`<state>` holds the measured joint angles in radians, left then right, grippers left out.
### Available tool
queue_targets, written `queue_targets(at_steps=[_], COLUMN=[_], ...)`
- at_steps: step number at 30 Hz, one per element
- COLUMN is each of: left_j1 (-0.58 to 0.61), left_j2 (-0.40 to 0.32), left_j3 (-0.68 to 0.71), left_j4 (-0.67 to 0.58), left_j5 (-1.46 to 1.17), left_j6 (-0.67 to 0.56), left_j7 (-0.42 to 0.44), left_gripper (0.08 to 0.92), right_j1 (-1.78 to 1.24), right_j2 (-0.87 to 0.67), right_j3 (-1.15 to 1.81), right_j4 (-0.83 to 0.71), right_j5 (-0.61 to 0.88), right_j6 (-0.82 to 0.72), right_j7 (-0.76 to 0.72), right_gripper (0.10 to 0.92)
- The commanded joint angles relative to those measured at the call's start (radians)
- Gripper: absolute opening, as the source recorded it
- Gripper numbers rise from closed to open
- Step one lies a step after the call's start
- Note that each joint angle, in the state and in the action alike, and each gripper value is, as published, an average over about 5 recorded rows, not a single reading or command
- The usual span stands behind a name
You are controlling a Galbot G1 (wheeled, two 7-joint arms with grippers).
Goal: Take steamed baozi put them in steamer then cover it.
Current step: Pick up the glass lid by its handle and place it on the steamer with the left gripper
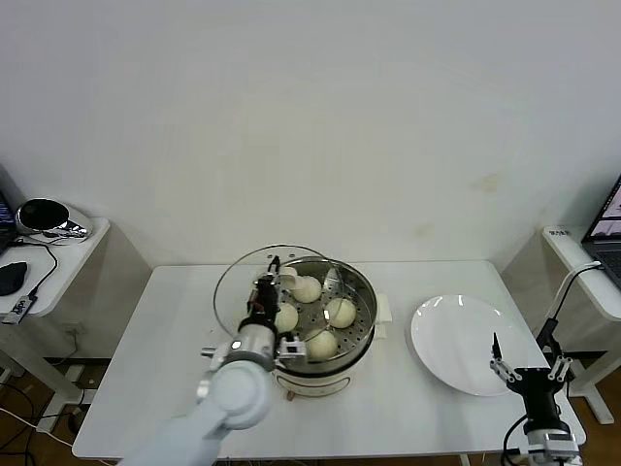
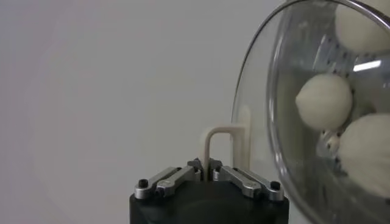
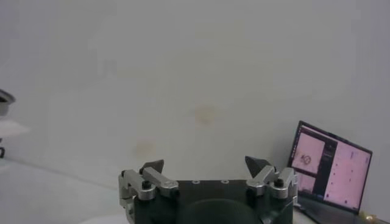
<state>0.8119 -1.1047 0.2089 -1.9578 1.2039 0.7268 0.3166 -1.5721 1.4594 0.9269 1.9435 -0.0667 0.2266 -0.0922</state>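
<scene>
Left gripper (image 2: 209,163) clamped on the cover (image 1: 254,283) handle, held tilted over the steamer (image 1: 361,335) rim; glass, rigid, breakable. Right gripper (image 1: 530,369) idle, jaws wide, at the table (image 1: 175,330) right edge.

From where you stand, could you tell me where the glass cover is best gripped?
By the cream bar handle at the centre of the cover, coming from its outer face. The glass is smooth and domed; only the raised bar fits between fingers. The left gripper is shut on it that way.
</scene>
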Motion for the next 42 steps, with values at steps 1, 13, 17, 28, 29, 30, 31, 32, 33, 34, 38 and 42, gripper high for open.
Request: queue_targets(at_steps=[1,13,17,28,29,30,31,32,33,34,38,42], left_j1=[-0.062,-0.039,-0.032,-0.006,-0.003,0.000,0.003,0.006,0.008,0.010,0.013,0.017], left_j2=[-0.153,-0.212,-0.215,-0.206,-0.206,-0.206,-0.207,-0.208,-0.209,-0.210,-0.218,-0.225], left_j3=[0.093,0.088,0.085,0.058,0.056,0.054,0.052,0.050,0.049,0.048,0.045,0.041], left_j4=[0.080,0.122,0.127,0.123,0.123,0.124,0.124,0.124,0.124,0.124,0.134,0.148], left_j5=[0.160,0.179,0.183,0.194,0.195,0.195,0.195,0.195,0.195,0.194,0.194,0.196], left_j6=[0.050,0.049,0.048,0.042,0.042,0.042,0.041,0.041,0.040,0.040,0.038,0.035], left_j7=[0.102,0.096,0.095,0.089,0.088,0.086,0.085,0.084,0.083,0.082,0.075,0.063], left_gripper=[0.134,0.134,0.134,0.134,0.134,0.134,0.134,0.134,0.134,0.134,0.134,0.134], right_j1=[-0.001,0.001,0.000,-0.002,-0.002,-0.002,-0.003,-0.004,-0.004,-0.005,-0.006,-0.010], right_j2=[0.011,0.008,0.005,0.002,0.002,0.002,0.002,0.002,0.001,0.001,0.000,-0.002], right_j3=[-0.008,-0.017,-0.017,-0.020,-0.020,-0.021,-0.022,-0.022,-0.022,-0.022,-0.023,-0.024], right_j4=[-0.005,-0.013,-0.015,-0.021,-0.021,-0.021,-0.021,-0.020,-0.020,-0.020,-0.019,-0.019], right_j5=[-0.024,-0.024,-0.023,-0.024,-0.024,-0.024,-0.024,-0.024,-0.024,-0.024,-0.024,-0.024], right_j6=[0.005,0.008,0.010,0.014,0.015,0.015,0.016,0.016,0.017,0.017,0.018,0.020], right_j7=[0.005,0.004,0.004,0.002,0.002,0.002,0.001,0.001,0.001,0.001,0.000,-0.001], right_gripper=[0.823,0.823,0.823,0.823,0.823,0.823,0.823,0.823,0.823,0.823,0.823,0.823])
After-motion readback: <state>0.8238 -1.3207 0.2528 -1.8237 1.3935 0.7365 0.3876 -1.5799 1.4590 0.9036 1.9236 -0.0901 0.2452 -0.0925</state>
